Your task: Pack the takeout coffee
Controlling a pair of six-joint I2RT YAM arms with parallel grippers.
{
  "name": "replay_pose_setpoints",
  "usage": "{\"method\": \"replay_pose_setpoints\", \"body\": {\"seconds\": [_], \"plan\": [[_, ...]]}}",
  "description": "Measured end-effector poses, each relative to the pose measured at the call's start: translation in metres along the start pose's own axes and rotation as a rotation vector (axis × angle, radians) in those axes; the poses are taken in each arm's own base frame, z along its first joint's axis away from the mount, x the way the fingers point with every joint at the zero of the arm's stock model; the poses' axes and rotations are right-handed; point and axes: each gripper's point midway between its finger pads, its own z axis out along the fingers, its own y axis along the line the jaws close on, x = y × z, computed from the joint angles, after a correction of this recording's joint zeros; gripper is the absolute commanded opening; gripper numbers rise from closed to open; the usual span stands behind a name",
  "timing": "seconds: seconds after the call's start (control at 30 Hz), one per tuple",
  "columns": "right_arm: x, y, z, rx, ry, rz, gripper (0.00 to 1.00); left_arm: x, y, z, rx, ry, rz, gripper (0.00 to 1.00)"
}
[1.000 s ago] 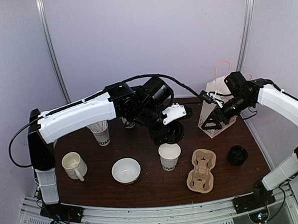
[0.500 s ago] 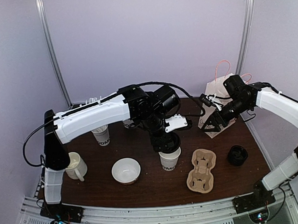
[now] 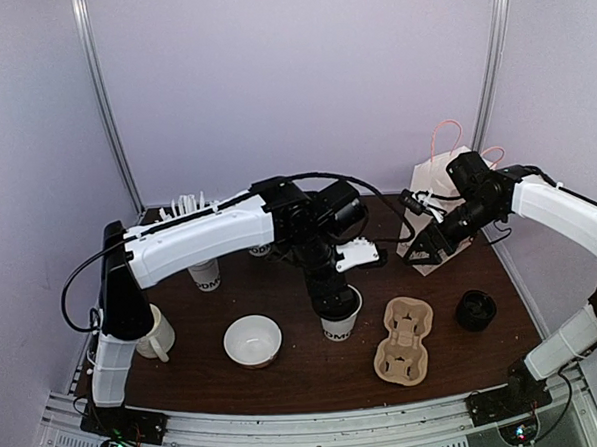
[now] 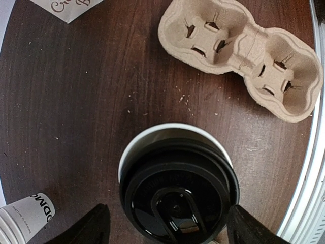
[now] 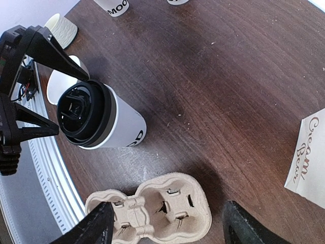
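- Mug (image 3: 149,331), cup stack (image 3: 203,274) and bowl (image 3: 253,340) at left.
- Left gripper (image 4: 167,231) straight above cup (image 3: 339,326), jaws wide, one finger either side of lid (image 4: 177,198); contact unclear.
- Cup at table centre, upright, long axis vertical, lid up; white paper, black lettering near base, black lid on rim.
- Carrier (image 3: 405,340) just right of cup, pockets up.
- Right gripper (image 5: 167,229) spread wide, gripping nothing, beside bag (image 3: 433,216).

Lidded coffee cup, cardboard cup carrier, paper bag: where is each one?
coffee cup (image 4: 179,201), left wrist view, on its black lid.
cup carrier (image 4: 247,47), left wrist view, on the bridge between its pockets.
paper bag (image 5: 309,152), right wrist view, on its printed side.
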Motion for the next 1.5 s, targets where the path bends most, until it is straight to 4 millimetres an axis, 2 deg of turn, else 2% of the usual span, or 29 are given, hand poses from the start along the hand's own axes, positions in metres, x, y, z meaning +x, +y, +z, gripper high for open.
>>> {"method": "replay_pose_setpoints", "body": {"seconds": [0.2, 0.33, 0.43, 0.5, 0.57, 0.67, 0.73, 0.8, 0.97, 1.07, 1.17, 1.3, 1.4, 1.5], "plan": [[0.0, 0.001, 0.001, -0.009, 0.001, 0.001, 0.79, -0.004, 0.001, -0.005, -0.002, -0.014, -0.003, 0.89], [0.003, 0.007, 0.005, -0.051, 0.015, -0.03, 0.85, -0.005, 0.002, -0.009, -0.015, -0.039, -0.006, 0.97], [0.009, 0.022, 0.011, -0.091, 0.051, -0.121, 0.92, 0.007, 0.005, -0.024, -0.061, -0.076, -0.013, 0.97], [0.012, 0.037, 0.017, -0.116, 0.076, -0.218, 0.94, 0.021, 0.01, -0.042, -0.104, -0.122, -0.03, 0.98], [0.011, 0.054, 0.023, -0.143, 0.099, -0.322, 0.96, 0.036, 0.026, -0.065, -0.176, -0.184, -0.073, 0.97], [-0.004, 0.072, 0.032, -0.172, 0.103, -0.456, 0.98, 0.042, 0.061, -0.096, -0.305, -0.28, -0.17, 0.97], [-0.014, 0.082, 0.04, -0.184, 0.104, -0.534, 0.99, 0.043, 0.083, -0.111, -0.386, -0.337, -0.245, 0.98], [-0.021, 0.09, 0.049, -0.193, 0.117, -0.605, 0.99, 0.045, 0.097, -0.118, -0.44, -0.38, -0.308, 0.98], [-0.025, 0.114, 0.074, -0.231, 0.158, -0.744, 0.99, 0.059, 0.112, -0.125, -0.54, -0.448, -0.463, 0.97], [-0.024, 0.125, 0.084, -0.253, 0.18, -0.791, 0.99, 0.078, 0.115, -0.137, -0.586, -0.502, -0.562, 0.98], [-0.024, 0.13, 0.092, -0.261, 0.197, -0.818, 0.99, 0.09, 0.124, -0.161, -0.644, -0.565, -0.647, 0.98], [-0.023, 0.129, 0.101, -0.26, 0.218, -0.828, 0.99, 0.095, 0.135, -0.186, -0.704, -0.636, -0.719, 0.98], [-0.023, 0.126, 0.107, -0.255, 0.236, -0.827, 1.0, 0.099, 0.137, -0.19, -0.719, -0.653, -0.745, 0.97], [-0.024, 0.123, 0.114, -0.25, 0.247, -0.824, 0.99, 0.102, 0.136, -0.186, -0.719, -0.646, -0.753, 0.97]]}}
